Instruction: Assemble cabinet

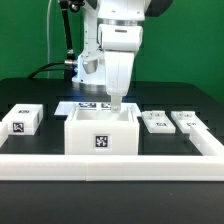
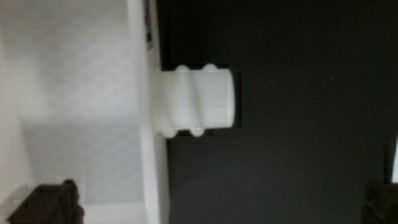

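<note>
Black tabletop (image 1: 40, 92), white rail (image 1: 110, 163) along front edge. Open-topped white cabinet box (image 1: 100, 138) at centre, tag on front face. Gripper (image 1: 116, 102) hangs over box's rear wall, toward exterior view's right. Wrist view: fingers (image 2: 50, 205) spread wide, holding nothing, straddling upright wall (image 2: 80, 100). Round peg (image 2: 199, 100) juts from wall into gap. Wall's length runs crosswise to closing direction, so straight descent looks likely.

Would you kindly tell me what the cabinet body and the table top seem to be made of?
The cabinet body: probably matte white plastic, perhaps printed; even colour, no grain, soft shading without glare. The table top: a matte black covering, maybe cloth or mat; it shows no reflections, so the material stays uncertain.
</note>
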`<action>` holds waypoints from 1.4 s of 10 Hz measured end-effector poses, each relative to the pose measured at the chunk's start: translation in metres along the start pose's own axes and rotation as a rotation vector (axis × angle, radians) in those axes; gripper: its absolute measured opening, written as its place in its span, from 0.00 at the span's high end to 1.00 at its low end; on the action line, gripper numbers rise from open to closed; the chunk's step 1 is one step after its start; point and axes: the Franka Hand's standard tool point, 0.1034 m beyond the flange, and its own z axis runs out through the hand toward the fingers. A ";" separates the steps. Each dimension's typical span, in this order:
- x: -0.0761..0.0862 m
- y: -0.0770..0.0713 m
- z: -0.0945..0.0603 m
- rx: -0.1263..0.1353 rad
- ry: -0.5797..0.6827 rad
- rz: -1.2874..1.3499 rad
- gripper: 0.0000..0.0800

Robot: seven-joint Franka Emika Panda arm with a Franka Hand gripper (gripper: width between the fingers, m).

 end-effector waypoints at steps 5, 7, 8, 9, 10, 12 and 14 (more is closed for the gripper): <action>0.000 -0.009 0.029 0.037 0.008 0.009 0.00; 0.001 -0.007 0.026 0.031 0.008 0.022 0.05; 0.000 -0.008 0.027 0.034 0.008 0.023 0.05; 0.000 -0.008 0.027 0.034 0.008 0.023 0.29; 0.000 -0.008 0.027 0.034 0.008 0.023 0.29; 0.000 -0.008 0.027 0.034 0.008 0.023 0.71; 0.000 -0.008 0.027 0.033 0.008 0.023 0.91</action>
